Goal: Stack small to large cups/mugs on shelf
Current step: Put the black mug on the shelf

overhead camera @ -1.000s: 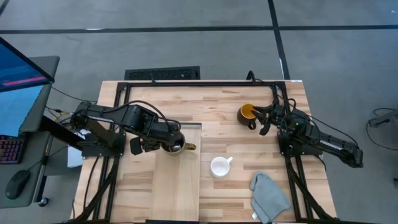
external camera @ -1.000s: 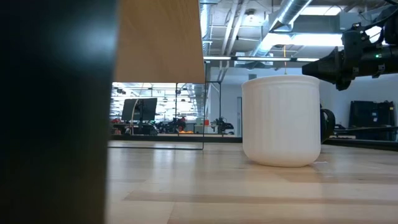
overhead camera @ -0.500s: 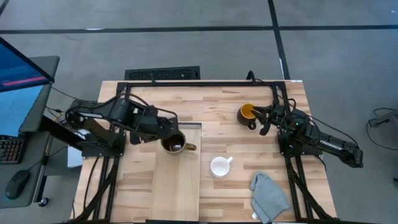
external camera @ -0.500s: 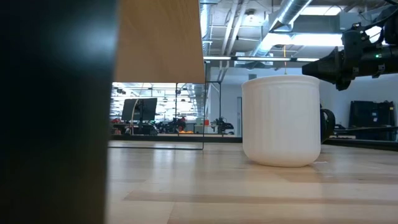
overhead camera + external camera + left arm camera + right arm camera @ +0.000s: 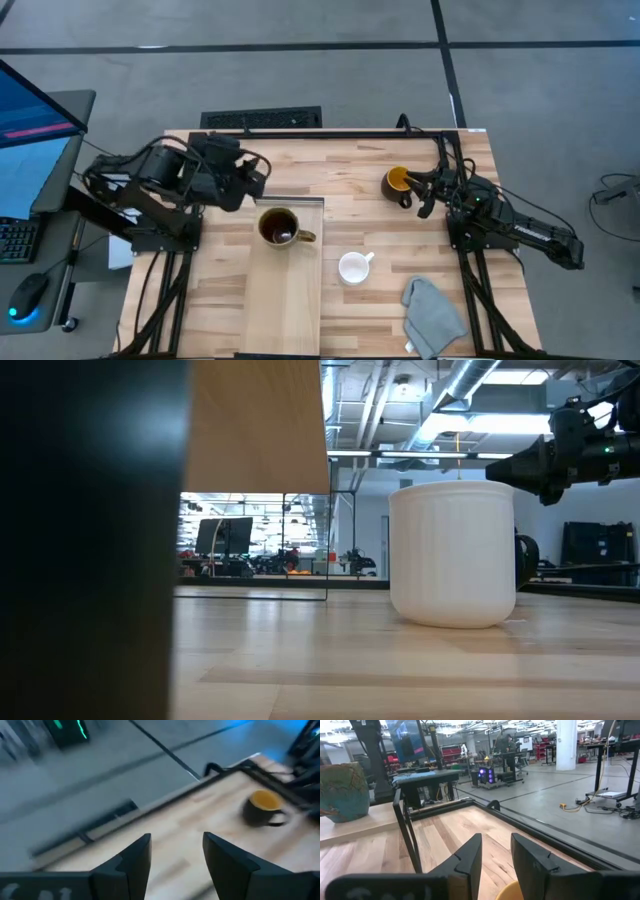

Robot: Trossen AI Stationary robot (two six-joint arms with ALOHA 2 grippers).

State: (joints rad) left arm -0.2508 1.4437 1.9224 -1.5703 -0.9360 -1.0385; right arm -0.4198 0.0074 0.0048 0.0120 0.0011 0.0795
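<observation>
- The large brown mug (image 5: 277, 227) is sitting upright on the shelf (image 5: 285, 300), close to the shelf's far end, mouth facing up; this looks like the base of the stack, since the biggest mug has to be at the bottom for the others to nest inside.
- Its handle is pointing toward the counter's right edge, running across the shelf's width, while the shelf's long axis is running from the counter's middle to its near edge.
- The left gripper (image 5: 243, 181) is hanging over the counter (image 5: 350, 175) near the far left corner, clear of the brown mug, its fingers (image 5: 131, 861) standing apart and holding nothing.
- The medium dark mug (image 5: 398, 184) with the yellow-orange inside is standing upright near the counter's far right corner, handle facing the near edge and a little to the right.
- The right gripper (image 5: 428, 188) is waiting over that mug's right rim, probably lined up to take it next; its fingers (image 5: 468, 857) are parted with a narrow gap and are empty.
- The small white mug (image 5: 353, 267) is resting upright on the bare counter just off the shelf's right edge, handle angled toward the far right corner, waiting to go in last.
</observation>
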